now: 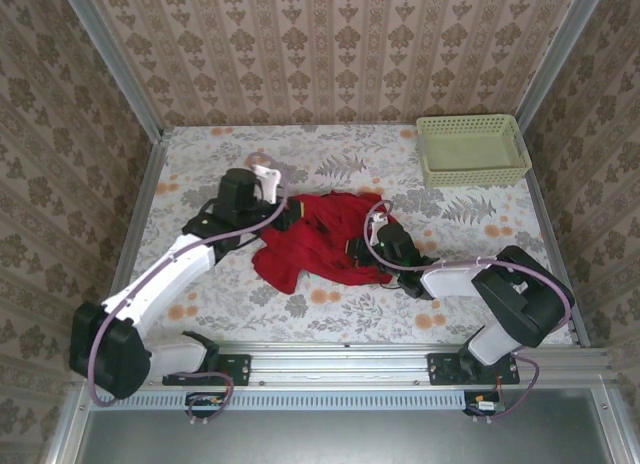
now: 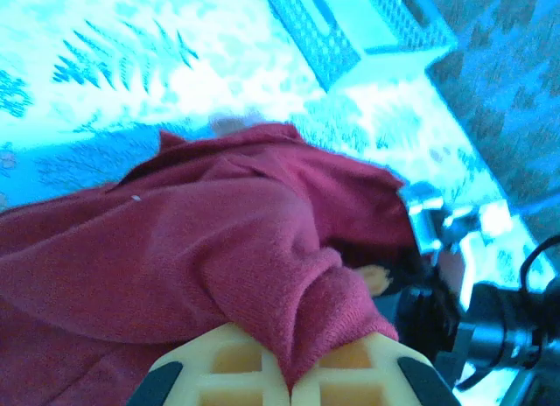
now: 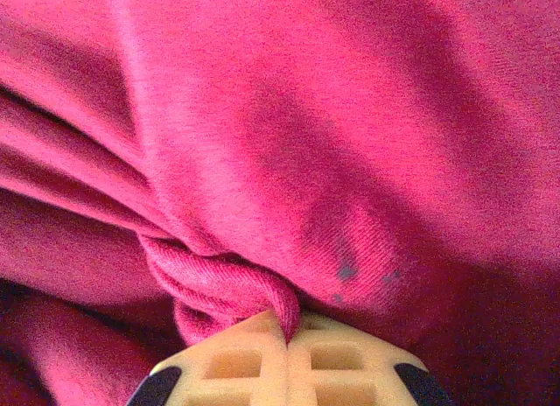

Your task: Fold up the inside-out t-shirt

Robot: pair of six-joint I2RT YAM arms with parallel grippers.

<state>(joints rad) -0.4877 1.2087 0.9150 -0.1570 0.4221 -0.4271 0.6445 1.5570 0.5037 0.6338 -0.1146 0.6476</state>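
Left gripper (image 2: 293,384) clenched on t-shirt (image 1: 320,239) left edge; right gripper (image 3: 289,325) clenched on right fold; basket (image 1: 475,174) well apart, far-right.

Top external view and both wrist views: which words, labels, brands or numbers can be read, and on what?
No text can be read anywhere.
The t-shirt: plain red, no print.
The basket: plain green, no label.
The table: only flower and leaf patterns.
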